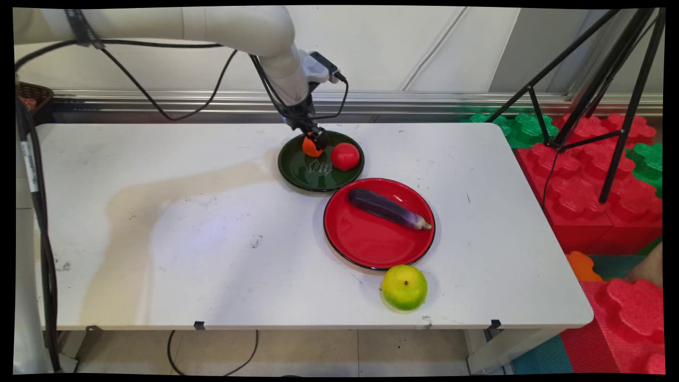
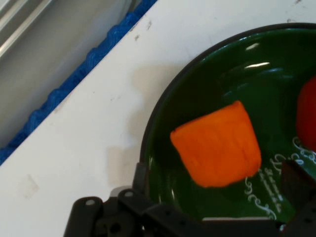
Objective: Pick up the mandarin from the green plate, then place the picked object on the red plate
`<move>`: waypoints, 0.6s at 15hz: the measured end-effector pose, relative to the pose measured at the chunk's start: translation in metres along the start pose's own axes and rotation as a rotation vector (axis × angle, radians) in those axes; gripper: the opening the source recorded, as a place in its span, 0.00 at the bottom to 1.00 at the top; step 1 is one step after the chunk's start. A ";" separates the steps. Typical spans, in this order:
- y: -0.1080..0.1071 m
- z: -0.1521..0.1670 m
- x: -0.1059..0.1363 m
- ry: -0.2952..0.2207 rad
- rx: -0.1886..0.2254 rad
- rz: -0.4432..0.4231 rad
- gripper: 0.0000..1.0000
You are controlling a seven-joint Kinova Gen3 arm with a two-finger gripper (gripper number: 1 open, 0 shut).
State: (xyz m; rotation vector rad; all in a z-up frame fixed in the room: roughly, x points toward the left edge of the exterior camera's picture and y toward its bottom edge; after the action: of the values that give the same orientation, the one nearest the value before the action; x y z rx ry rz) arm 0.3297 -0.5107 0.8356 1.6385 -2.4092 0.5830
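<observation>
- Orange is what fills my hand view: an orange piece (image 2: 217,144) sitting in the dark green plate (image 1: 297,175), on the plate's far-left part, with a red tomato (image 1: 345,156) just beside it on the same plate.
- I've got the gripper (image 1: 316,141) down over that orange piece; its fingers stand open on either side, one finger (image 2: 295,180) showing at the right, not closed on anything that I can see.
- My read: it looks light and smooth, probably a plastic play-food chunk, stiff enough but maybe slippery; I'd take it across its flat sides.
- It's blocky, close to square from above, so no clear long axis; its corners sit skewed in the hand view.
- Nearer me, a red plate (image 1: 371,249) carries a purple eggplant (image 1: 389,208) lying diagonally, stem end toward the right.
- A yellow-green apple (image 1: 404,287) sits on the white table (image 1: 185,239) just beside the red plate's near rim.
</observation>
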 end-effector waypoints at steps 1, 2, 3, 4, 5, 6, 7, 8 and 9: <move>0.001 0.006 0.001 -0.002 0.000 -0.005 1.00; 0.001 0.012 0.003 -0.003 0.000 -0.009 1.00; 0.002 0.017 0.004 -0.003 0.001 -0.014 1.00; 0.003 0.021 0.005 -0.003 0.001 -0.021 1.00; 0.005 0.025 0.005 -0.003 0.001 -0.028 1.00; 0.006 0.027 0.006 -0.003 0.002 -0.034 1.00; 0.007 0.030 0.006 -0.002 0.003 -0.041 0.00; 0.008 0.031 0.006 -0.001 0.004 -0.050 0.00; 0.010 0.032 0.006 0.001 0.006 -0.056 0.00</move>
State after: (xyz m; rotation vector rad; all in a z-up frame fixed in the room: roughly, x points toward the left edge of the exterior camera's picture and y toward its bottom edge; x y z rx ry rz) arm 0.3208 -0.5260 0.8062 1.7014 -2.3540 0.5820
